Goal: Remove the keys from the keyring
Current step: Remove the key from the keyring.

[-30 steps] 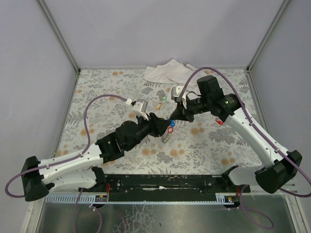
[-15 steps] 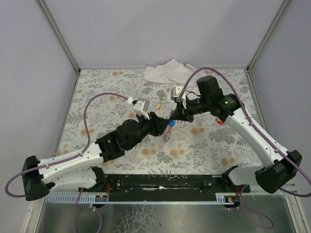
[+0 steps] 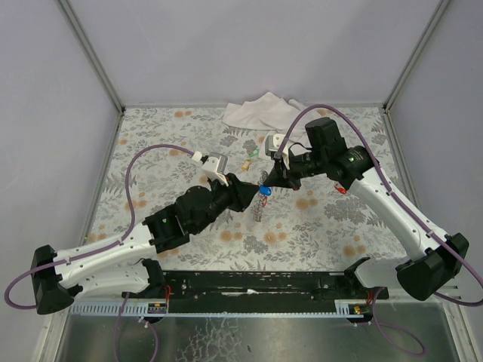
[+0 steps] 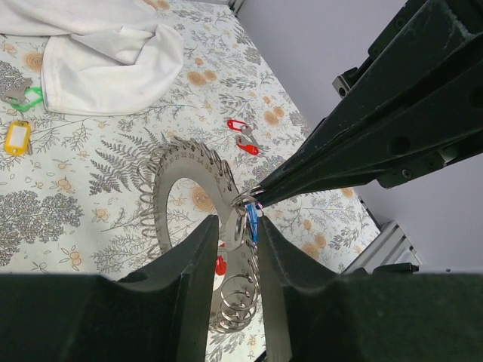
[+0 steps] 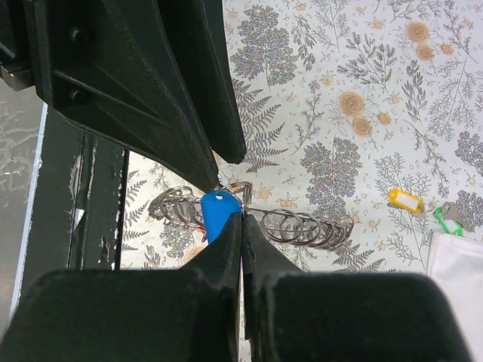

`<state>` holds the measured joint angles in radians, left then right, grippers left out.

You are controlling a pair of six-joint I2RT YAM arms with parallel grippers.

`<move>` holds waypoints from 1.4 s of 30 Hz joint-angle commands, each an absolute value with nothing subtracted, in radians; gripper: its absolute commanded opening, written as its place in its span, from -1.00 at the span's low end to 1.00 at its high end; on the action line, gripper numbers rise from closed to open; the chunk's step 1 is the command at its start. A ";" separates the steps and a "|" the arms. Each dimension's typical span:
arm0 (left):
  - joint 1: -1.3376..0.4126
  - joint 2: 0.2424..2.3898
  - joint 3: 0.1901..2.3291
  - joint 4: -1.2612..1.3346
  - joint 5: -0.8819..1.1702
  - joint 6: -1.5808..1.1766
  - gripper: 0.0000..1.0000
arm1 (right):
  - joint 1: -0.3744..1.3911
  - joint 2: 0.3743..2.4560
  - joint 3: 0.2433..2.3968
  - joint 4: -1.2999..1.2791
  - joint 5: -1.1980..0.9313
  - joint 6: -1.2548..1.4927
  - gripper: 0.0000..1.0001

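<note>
**A:** Top external view first: where is the keyring, that long silvery-grey metal link chain?

**B:** Near the middle of the flower-patterned table, held between the tips of the right arm. Its loose end hangs below them. I cannot tell whether that end touches the tabletop.

**A:** And the left gripper?

**B:** Its black fingers are part open near the chain, with nothing pinched between them. In its own wrist view the chain arches up and over to the left.

**A:** The right gripper?

**B:** Its fingers are pressed together, nipping the chain beside the small blue-headed key. That key sits on the chain just beside the left tips, so the two grippers nearly touch.

**A:** Any other keys?

**B:** A small red-tagged key lies on the table beyond the chain. A green-tagged key and a yellow-tagged key lie near the crumpled white cloth, well apart from both grippers.
</note>
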<state>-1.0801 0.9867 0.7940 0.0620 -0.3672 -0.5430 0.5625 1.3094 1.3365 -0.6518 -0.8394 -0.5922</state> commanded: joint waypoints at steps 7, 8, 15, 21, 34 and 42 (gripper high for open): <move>-1.086 0.944 0.829 0.068 -0.407 -0.602 -0.24 | 0.572 1.295 1.338 -0.601 -0.884 -0.593 -1.00; -1.085 0.943 0.832 0.061 -0.414 -0.614 -0.21 | 0.572 1.296 1.339 -0.601 -0.882 -0.593 -1.00; -1.086 0.989 0.901 -0.039 -0.435 -0.714 -0.21 | 0.572 1.298 1.338 -0.600 -0.883 -0.593 -1.00; -1.085 1.059 0.966 -0.121 -0.432 -0.766 -0.32 | 0.573 1.298 1.336 -0.602 -0.881 -0.595 -1.00; -1.085 1.091 1.005 -0.196 -0.436 -0.745 -0.78 | 0.574 1.298 1.337 -0.602 -0.876 -0.596 -1.00; -1.086 1.056 0.960 -0.184 -0.478 -0.708 -1.00 | 0.573 1.294 1.329 -0.598 -0.877 -0.605 -1.00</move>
